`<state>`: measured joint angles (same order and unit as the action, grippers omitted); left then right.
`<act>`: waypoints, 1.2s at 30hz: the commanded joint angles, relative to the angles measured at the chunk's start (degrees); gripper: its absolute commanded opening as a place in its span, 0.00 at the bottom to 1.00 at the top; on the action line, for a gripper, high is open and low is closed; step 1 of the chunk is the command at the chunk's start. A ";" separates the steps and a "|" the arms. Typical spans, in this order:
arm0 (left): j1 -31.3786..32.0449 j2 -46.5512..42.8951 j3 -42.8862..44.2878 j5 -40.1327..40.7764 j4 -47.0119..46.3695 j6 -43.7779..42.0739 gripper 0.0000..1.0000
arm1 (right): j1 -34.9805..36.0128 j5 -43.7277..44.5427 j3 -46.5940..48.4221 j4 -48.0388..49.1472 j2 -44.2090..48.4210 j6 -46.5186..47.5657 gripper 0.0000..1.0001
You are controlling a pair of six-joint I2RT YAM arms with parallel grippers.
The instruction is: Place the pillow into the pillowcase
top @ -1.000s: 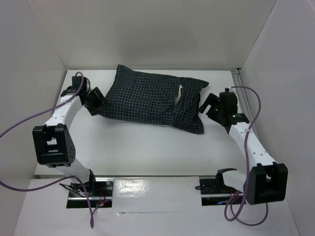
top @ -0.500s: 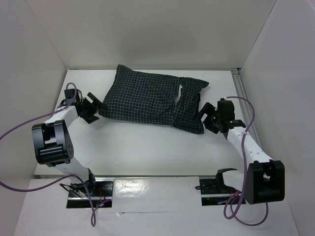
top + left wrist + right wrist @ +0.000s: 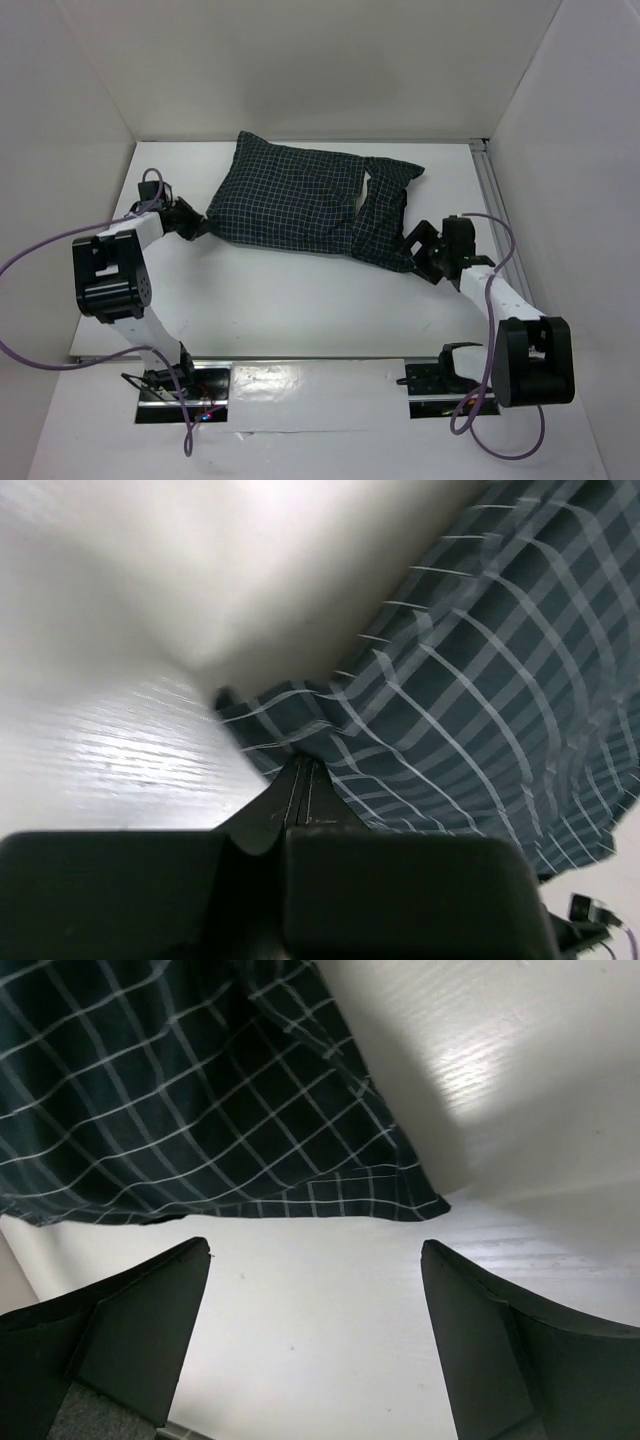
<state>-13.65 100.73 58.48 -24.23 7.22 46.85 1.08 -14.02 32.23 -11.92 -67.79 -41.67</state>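
progress: pillowcase [image 3: 290, 205] plump, strip of pillow showing, judged inside | left gripper [image 3: 301, 765] pressed together, pinching its corner | right gripper [image 3: 315, 1248] spread, empty, near opposite corner | left: release

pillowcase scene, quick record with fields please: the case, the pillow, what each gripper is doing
pillowcase: lies plump across the far half of the table, looser folded end on the right
pillow: a strip of cream fabric showing; it seems to be inside
left gripper: shut on the pillowcase's near left corner, fabric puckered at its tips
right gripper: open, just short of the near right corner, not touching
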 commanded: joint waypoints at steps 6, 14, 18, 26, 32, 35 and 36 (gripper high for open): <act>1.08 -5.81 0.58 -2.75 -0.98 0.00 0.00 | 1.20 15.21 -0.43 3.94 -4.36 1.32 0.90; 1.61 -5.81 1.11 -2.75 -0.37 -0.53 0.00 | 1.20 10.34 0.12 10.41 -13.04 4.84 0.76; 1.61 -6.33 2.34 -0.12 3.14 -2.72 0.00 | 1.20 4.72 0.12 13.67 -17.20 5.37 0.72; 0.03 -8.88 0.77 7.51 6.22 -5.72 0.72 | 1.82 2.33 2.13 14.92 -19.66 5.99 0.60; 0.03 -2.85 0.31 2.39 3.50 -5.72 1.00 | 1.82 1.19 2.66 14.30 -20.71 7.13 0.62; -0.50 0.95 0.32 -2.04 -1.58 -5.19 0.95 | 1.82 0.57 3.19 14.30 -21.94 7.13 0.63; 0.02 1.57 0.32 -4.05 -3.25 -4.67 0.93 | 1.82 0.05 3.19 14.30 -21.95 7.13 0.65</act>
<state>-13.76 99.61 58.24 -22.13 8.88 42.19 2.31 -13.78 35.48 6.07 -87.22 -36.07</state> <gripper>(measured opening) 0.938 0.637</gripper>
